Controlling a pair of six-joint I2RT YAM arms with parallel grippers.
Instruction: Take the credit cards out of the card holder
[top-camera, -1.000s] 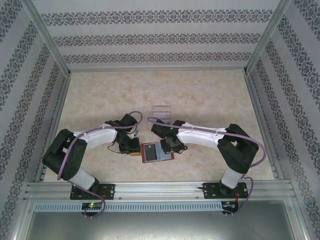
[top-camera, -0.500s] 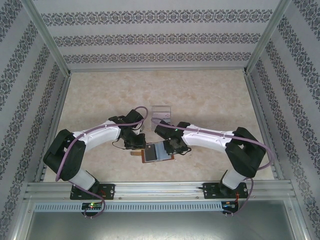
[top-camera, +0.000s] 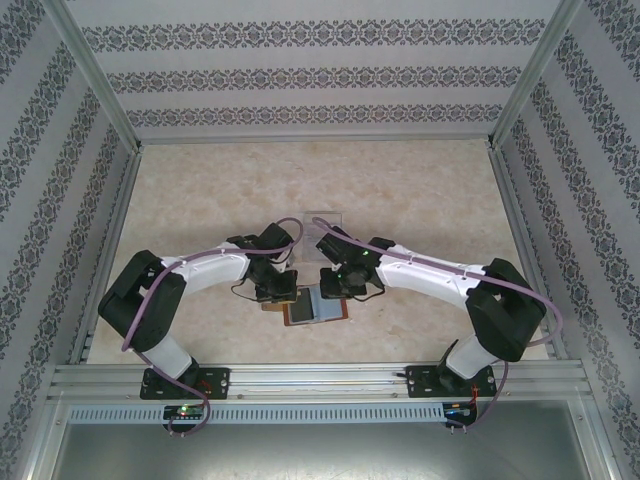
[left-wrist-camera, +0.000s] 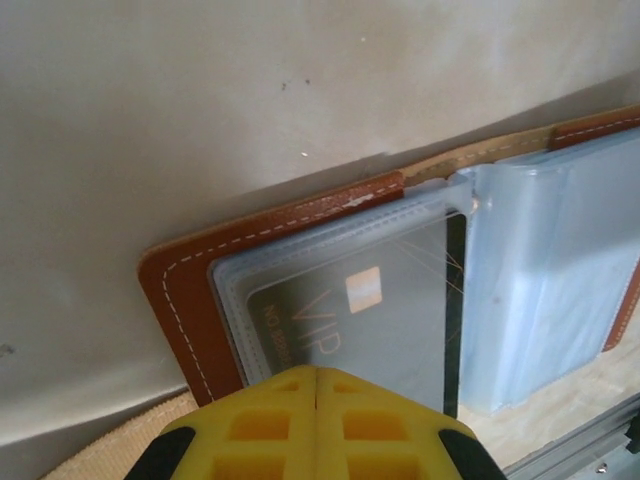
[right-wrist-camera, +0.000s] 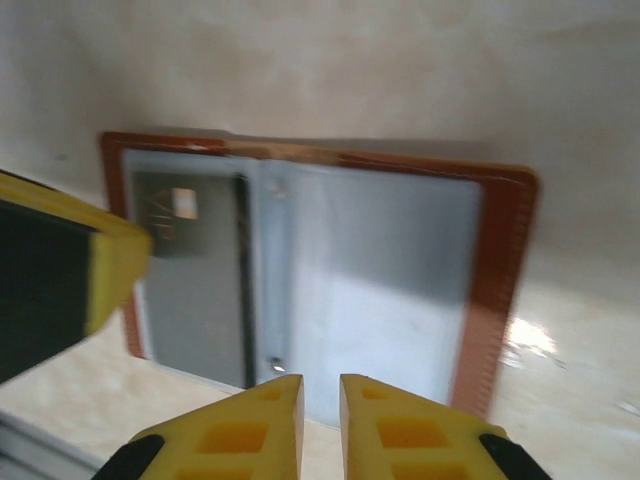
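Nearer the card holder now, left gripper closed, right gripper barely parted

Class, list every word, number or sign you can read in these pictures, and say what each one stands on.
"VIP": on the dark card tucked in the card holder.
A small line of print beside it on the same card: too blurred to read.
No other text can be read.

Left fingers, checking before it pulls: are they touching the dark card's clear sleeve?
Cannot tell. Left wrist view: the shut left fingers cover the near edge of the clear sleeve, hiding any contact or gap.
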